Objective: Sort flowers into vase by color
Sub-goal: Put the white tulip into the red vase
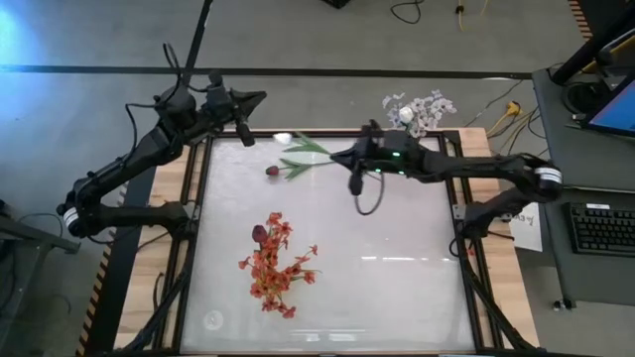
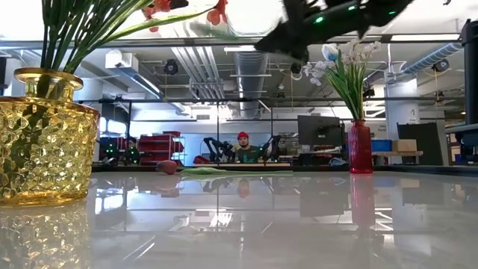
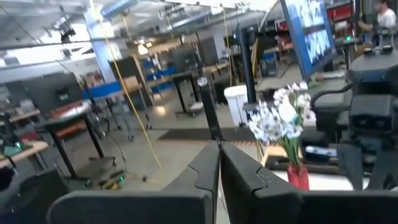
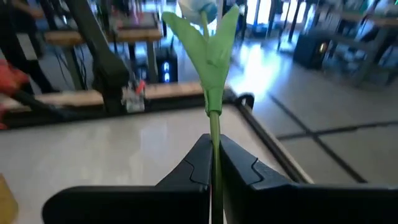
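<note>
Flowers are partly sorted: the red-orange blossom sprays [image 1: 275, 260] stand in a knobbly yellow glass vase [image 2: 45, 142] near the table's front, and the white and pale lavender sprays [image 1: 419, 109] fill a slim red vase [image 2: 360, 148] at the far right corner. One dark maroon tulip bud on a green stem [image 1: 273, 171] lies flat on the glossy white tabletop [image 1: 397, 288] toward the back. The right gripper [image 4: 214, 171] pinches the green stem of a white bud flower [image 4: 200, 9], held above the table with the bud pointing left. The left gripper [image 3: 220, 167] waits at the back left edge, fingers pressed together on nothing. Judging by colour, the white bud belongs with the pale sprays; swinging it upright, stem end down, before lowering it among those blossoms would avoid knocking the narrow vase over
</note>
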Controlling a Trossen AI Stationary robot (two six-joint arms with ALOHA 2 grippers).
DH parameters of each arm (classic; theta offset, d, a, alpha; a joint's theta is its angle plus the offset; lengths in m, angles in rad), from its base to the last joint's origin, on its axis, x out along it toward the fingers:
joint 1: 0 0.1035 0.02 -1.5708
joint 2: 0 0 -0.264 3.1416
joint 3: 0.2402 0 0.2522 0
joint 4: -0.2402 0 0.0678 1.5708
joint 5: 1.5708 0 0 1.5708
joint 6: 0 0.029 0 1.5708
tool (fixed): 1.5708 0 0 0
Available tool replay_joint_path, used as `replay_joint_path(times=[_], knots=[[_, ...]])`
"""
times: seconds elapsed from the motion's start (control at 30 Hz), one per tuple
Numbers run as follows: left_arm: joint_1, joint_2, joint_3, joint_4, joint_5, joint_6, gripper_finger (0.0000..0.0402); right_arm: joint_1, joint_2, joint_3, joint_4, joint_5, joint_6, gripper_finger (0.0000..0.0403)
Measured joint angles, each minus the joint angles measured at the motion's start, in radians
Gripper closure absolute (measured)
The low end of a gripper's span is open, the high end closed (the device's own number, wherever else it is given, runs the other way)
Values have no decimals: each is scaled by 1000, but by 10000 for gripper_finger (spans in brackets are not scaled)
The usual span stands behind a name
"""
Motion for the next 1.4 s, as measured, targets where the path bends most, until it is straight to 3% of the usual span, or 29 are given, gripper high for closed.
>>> replay_joint_path(times=[0.2,0.4,0.57,0.9,1.03,1.4], knots=[[0,-4,-9,30,20,-70,402,0,-156,-157,235,-4,4,393],[-1,20,-95,207,305,-164,401,0,-167,-252,540,-35,16,394],[-34,45,-152,355,357,-264,384,0,-105,-243,727,-130,58,394],[-202,134,-97,389,364,-213,303,5,45,-116,757,-157,81,394],[-237,194,-58,389,308,-236,275,18,104,-54,758,-186,81,394],[-251,300,-43,486,367,-262,260,20,189,35,754,-188,95,394]])
